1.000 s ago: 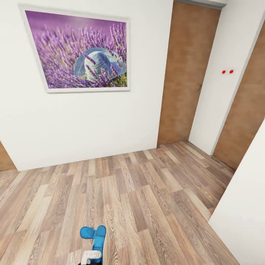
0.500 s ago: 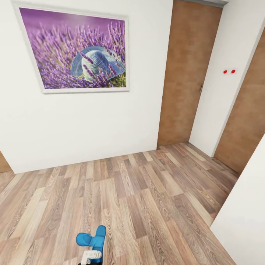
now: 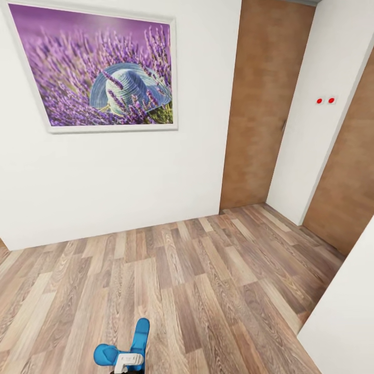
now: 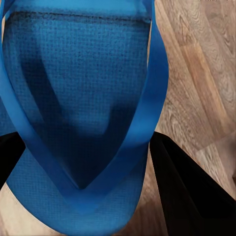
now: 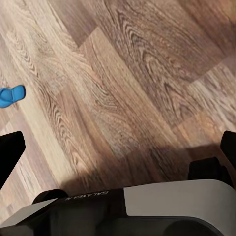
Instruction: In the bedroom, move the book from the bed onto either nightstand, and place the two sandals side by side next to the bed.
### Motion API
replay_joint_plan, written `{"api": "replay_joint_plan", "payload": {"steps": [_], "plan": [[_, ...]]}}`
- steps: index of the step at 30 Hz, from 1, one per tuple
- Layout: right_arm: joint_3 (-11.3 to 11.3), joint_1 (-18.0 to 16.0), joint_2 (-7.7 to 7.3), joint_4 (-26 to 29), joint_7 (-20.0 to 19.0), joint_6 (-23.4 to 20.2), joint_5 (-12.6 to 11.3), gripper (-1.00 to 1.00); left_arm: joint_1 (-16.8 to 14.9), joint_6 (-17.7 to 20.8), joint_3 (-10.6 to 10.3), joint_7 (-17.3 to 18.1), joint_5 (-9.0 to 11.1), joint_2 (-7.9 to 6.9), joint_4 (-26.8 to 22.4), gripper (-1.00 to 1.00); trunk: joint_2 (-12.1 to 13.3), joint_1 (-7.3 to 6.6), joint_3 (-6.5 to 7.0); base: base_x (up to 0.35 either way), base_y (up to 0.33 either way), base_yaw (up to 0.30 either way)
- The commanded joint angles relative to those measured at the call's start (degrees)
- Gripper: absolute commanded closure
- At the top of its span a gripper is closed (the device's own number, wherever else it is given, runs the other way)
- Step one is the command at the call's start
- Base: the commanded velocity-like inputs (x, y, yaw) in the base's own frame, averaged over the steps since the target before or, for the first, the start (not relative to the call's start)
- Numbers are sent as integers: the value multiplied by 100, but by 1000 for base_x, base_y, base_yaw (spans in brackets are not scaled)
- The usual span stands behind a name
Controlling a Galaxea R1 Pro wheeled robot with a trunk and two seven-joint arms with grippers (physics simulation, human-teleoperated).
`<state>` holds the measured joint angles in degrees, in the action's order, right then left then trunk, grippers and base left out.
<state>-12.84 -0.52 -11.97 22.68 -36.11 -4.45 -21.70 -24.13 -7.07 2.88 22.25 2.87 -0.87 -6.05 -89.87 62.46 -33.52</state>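
A framed lavender picture (image 3: 96, 72) was noted on the white wall, and places were reckoned from it.

Left hand (image 3: 127, 362): recorded low in the head view, well below the picture, above the wooden floor (image 3: 208, 280). A blue sandal (image 4: 78, 113) was seen held in it; in the left wrist view the sole lay between the two dark fingers (image 4: 189, 191), which were closed against its edges near the point where the straps meet. In the head view one sandal (image 3: 139, 340) stood on edge in the hand, and a second blue shape (image 3: 106, 355) showed just beside it; whether that one lay on the floor could not be told.

Handling was judged as follows: light, thin, flexible foam, likely to bend or twist if gripped by a strap. A hold across the sole's edges near the toe post was judged the firmer one.

Brown doors (image 3: 262, 104) were noted to the right of the picture.

Right hand (image 5: 118, 147): its fingers were seen spread wide with nothing between them, only floor beyond. A small blue sandal (image 5: 11, 94) was seen lying on that floor, well apart from the hand.
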Motion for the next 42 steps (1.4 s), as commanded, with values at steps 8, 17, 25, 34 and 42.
{"api": "replay_joint_plan", "payload": {"steps": [8,17,25,34,42], "plan": [[-17,-1,1,-2,-33,-47,-49,-100,-4,-1,28,43,21,-1,7,100,-3,0,-5,101,-7,0],[-16,-2,1,-1,-33,-47,-52,-100,-4,0,28,43,21,-1,7,100,-3,0,-5,295,0,0],[-16,0,1,-1,-36,-47,-52,-100,-4,-1,28,43,21,-1,7,100,-3,0,-5,235,0,-76],[-17,0,1,-1,-34,-47,-52,-100,-4,-1,28,43,21,-1,7,100,-3,0,-5,16,0,-253],[-16,0,-1,-1,-32,-47,-53,-100,-4,-4,28,43,21,-1,7,100,-3,0,-5,1,0,-116]]}}
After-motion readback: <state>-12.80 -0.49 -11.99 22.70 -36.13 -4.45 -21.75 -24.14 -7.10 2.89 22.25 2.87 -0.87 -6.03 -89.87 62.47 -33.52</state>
